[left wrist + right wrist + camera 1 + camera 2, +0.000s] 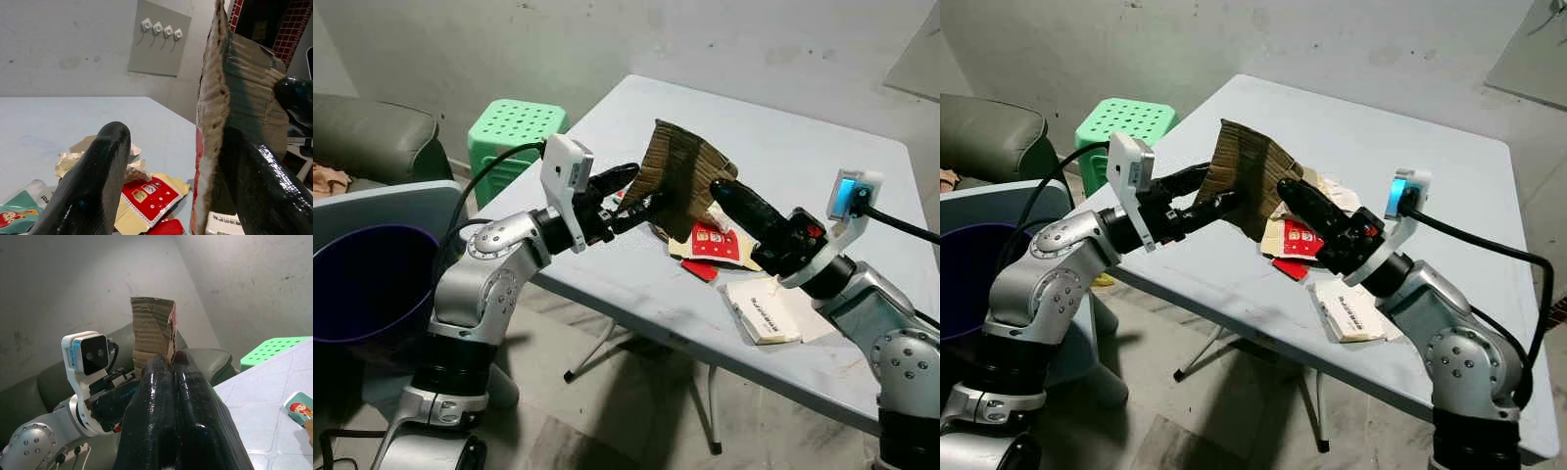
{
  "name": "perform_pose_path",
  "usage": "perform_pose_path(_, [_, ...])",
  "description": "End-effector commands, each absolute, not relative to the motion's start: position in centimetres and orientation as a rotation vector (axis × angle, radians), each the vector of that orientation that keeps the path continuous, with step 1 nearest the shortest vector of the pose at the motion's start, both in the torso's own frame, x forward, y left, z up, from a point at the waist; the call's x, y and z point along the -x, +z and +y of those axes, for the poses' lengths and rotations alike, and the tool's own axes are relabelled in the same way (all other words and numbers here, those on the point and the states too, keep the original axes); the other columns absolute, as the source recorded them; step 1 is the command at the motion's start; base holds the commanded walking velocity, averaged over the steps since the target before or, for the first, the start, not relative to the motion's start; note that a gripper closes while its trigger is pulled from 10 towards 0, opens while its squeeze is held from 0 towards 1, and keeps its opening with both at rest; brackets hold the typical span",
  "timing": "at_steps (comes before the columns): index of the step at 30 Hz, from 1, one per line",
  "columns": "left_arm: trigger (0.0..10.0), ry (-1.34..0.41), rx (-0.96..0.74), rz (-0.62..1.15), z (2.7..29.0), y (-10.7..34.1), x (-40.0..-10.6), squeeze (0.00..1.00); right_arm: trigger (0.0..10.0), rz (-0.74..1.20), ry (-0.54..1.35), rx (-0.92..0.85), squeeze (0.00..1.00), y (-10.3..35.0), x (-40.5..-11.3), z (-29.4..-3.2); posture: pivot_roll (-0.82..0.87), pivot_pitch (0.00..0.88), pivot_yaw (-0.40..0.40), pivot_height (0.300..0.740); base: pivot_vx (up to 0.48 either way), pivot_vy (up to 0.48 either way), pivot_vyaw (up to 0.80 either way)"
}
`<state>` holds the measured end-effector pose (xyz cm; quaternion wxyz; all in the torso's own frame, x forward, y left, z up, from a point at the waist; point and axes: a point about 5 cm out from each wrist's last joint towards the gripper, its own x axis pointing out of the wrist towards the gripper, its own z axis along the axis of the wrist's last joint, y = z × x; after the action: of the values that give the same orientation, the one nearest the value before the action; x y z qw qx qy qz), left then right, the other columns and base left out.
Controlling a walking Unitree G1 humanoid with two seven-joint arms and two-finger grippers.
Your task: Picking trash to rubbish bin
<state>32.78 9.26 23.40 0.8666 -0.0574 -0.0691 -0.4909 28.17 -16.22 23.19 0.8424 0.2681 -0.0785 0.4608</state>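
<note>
Clearly the task is barely begun: the right gripper (1293, 188) pinches the torn cardboard (680, 174) with jaws closed, holding it up above the table (803, 157). The left gripper (636, 191) stands wide open around its edge. Wrappers (713, 242) remain near; the purple bin (372, 284) waits far left.

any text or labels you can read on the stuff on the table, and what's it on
None can be read for certain.
White booklet: a line of dark print, too small to read.
Red and cream packet: small pictures and print, too blurred.
Teal packet: a few letters at its edge, cut off and unreadable.
Cardboard piece: no print visible.
</note>
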Motion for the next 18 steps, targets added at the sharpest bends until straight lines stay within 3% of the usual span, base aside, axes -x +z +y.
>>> perform_pose_path(1, [0.0, -1.06, 0.107, -0.166, 9.01, 24.08, -32.44, 0.0, 10.0, -0.193, 1.005, -0.545, 0.0, 24.15, -27.98, -16.22, -0.08, 0.074, -0.064, 0.74, 0.0, 0.0, 0.0])
perform_pose_path(18, [0.0, -1.06, 0.098, -0.169, 9.14, 24.35, -32.62, 0.0, 10.0, -0.208, 1.01, -0.548, 0.0, 24.43, -28.19, -16.2, -0.07, 0.078, -0.062, 0.74, 0.0, 0.0, 0.0])
